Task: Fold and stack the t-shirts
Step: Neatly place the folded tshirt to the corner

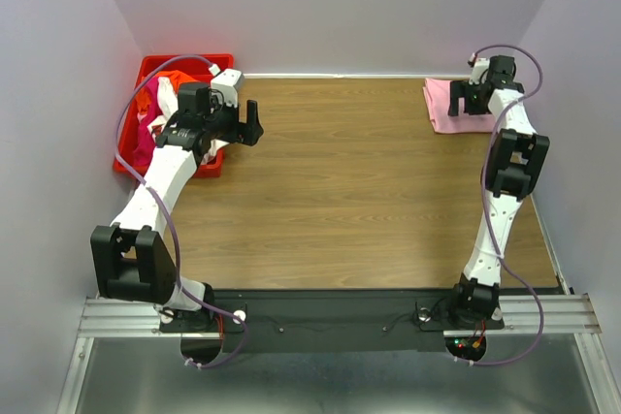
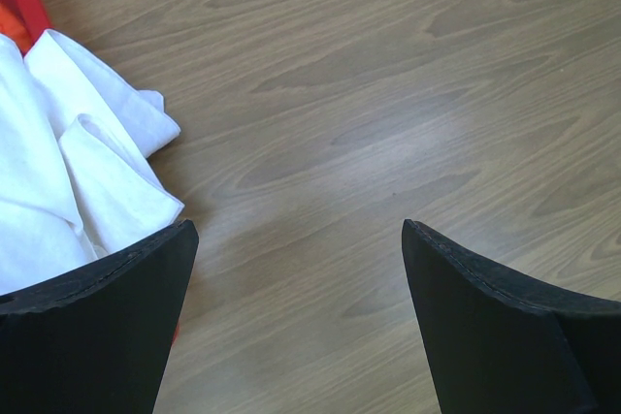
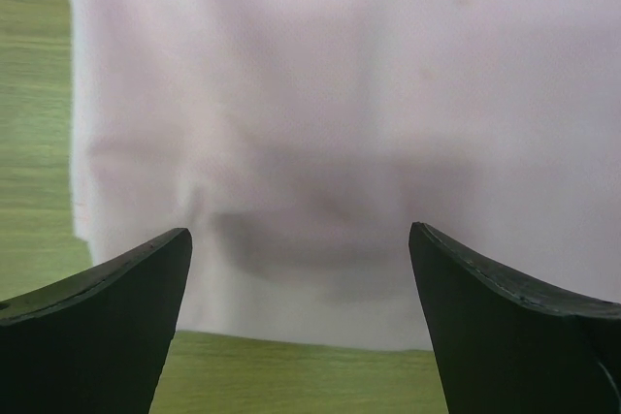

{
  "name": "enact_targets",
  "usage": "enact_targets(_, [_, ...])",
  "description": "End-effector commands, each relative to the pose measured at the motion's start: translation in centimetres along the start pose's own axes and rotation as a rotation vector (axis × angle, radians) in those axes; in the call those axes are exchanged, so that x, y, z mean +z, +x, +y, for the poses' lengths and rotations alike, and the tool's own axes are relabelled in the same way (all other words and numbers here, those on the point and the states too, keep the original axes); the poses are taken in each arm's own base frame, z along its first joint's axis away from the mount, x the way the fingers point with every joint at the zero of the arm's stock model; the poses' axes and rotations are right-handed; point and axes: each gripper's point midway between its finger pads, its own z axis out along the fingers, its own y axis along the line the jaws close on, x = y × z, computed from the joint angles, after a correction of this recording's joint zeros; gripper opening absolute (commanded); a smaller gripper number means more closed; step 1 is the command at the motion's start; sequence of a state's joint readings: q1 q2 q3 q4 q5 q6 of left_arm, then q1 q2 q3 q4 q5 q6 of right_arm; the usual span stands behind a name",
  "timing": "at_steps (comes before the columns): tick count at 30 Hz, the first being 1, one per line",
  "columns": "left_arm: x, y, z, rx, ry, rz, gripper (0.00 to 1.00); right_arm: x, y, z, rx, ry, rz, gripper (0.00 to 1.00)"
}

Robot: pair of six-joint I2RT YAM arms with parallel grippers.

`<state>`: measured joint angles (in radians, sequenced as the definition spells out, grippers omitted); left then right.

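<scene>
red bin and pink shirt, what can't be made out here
Top view: the left arm covers much of the red bin; its t-shirts cannot be counted.
Top view: the right arm hides part of the pink t-shirt.
Right wrist view: that shirt is blurred, cut off at the top.
Left wrist view: the white t-shirt runs off the left edge.
</scene>
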<state>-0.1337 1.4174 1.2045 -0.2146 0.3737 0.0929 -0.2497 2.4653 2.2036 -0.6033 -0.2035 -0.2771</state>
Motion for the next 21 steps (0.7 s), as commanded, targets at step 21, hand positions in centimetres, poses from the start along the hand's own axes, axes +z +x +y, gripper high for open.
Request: enact_targets(21, [-3.4, 0.5, 0.7, 0.193, -0.05, 0.057, 0.99, -27.3, 3.5, 11.1, 0.004, -0.212, -0.092, 1.0])
